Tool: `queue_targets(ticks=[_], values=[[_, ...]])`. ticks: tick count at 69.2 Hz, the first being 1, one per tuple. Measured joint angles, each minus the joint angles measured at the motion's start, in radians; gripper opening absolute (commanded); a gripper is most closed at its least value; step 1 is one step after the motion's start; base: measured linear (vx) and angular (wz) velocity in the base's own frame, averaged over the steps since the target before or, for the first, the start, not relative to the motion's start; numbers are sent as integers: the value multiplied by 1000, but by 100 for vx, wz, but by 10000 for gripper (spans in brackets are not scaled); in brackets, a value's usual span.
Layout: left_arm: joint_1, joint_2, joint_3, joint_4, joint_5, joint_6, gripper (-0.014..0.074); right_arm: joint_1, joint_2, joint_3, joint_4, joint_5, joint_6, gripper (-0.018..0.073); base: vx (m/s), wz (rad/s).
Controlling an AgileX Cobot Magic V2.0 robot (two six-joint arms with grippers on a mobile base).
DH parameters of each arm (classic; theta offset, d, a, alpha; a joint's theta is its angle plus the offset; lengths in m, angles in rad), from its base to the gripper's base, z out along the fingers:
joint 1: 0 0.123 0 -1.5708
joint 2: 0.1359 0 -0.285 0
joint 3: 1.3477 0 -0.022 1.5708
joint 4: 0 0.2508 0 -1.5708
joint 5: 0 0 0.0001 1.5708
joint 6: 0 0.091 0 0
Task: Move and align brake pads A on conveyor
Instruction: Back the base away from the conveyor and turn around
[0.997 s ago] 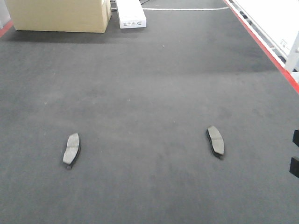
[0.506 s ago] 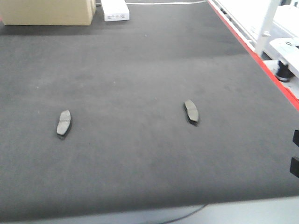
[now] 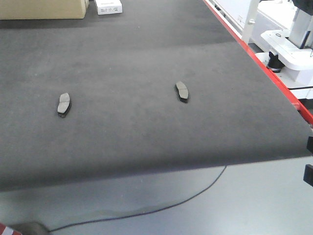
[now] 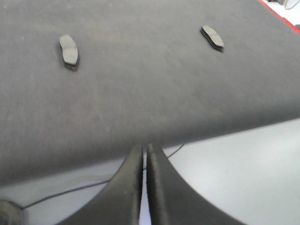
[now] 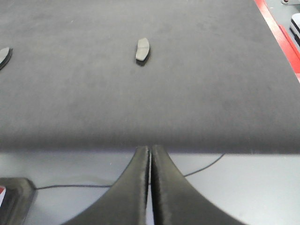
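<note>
Backed off, we now see the conveyor (image 3: 146, 142) near edge; left brake pad (image 3: 63, 104) and right brake pad (image 3: 182, 91) lie well inside it; left hand (image 4: 144, 148) and right hand (image 5: 150, 149) closed, empty.

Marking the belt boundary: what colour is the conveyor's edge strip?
Red; the edge strip shows best in the exterior front-facing view.

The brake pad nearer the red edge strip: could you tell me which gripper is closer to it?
Right, likely. The right gripper has that brake pad almost straight ahead across the conveyor; the left gripper sees it well off to its right.
</note>
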Motion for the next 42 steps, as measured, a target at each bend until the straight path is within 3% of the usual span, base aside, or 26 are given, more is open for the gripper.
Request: queue_targets(ticks=[42], values=[[0, 0, 0, 0, 0, 0, -6, 0, 0, 0, 0, 0, 0, -10, -24, -22]])
